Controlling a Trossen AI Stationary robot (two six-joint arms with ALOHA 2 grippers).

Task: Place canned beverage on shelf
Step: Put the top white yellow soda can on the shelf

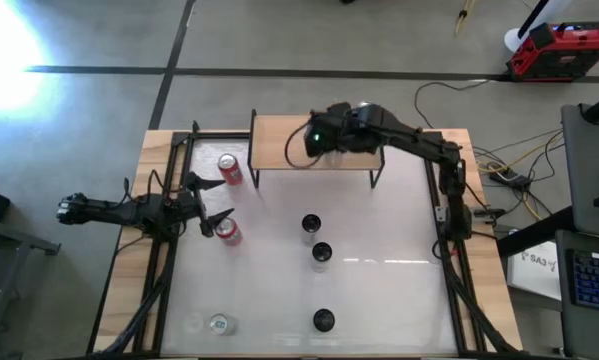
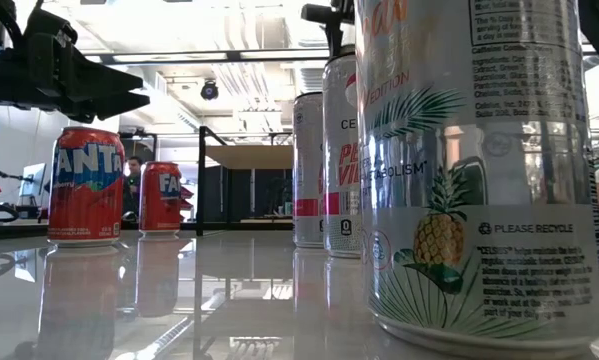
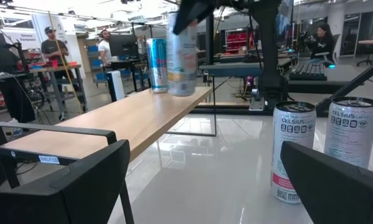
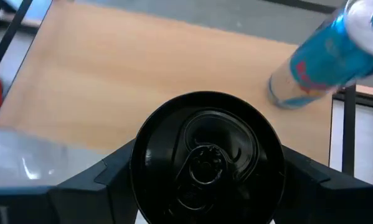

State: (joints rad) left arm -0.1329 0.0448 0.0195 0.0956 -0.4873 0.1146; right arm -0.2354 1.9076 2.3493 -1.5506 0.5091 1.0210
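You had the can over the shelf, gripped from above.

On your left, the left gripper (image 1: 211, 205) hovered with jaws wide between two red Fanta cans (image 1: 229, 168) on the worktop (image 1: 379, 290). Three black-topped Celsius cans (image 1: 321, 254) stood mid-worktop, apart from it. To the right, the right gripper (image 1: 319, 137) held jaws narrow around a black-topped can (image 4: 206, 165) above the shelf (image 1: 279, 145), near a blue can (image 4: 326, 59) standing on the shelf's top.

Both arms are showing matte black, jointed links; the right arm (image 1: 419, 138) is glowing green at its wrist.
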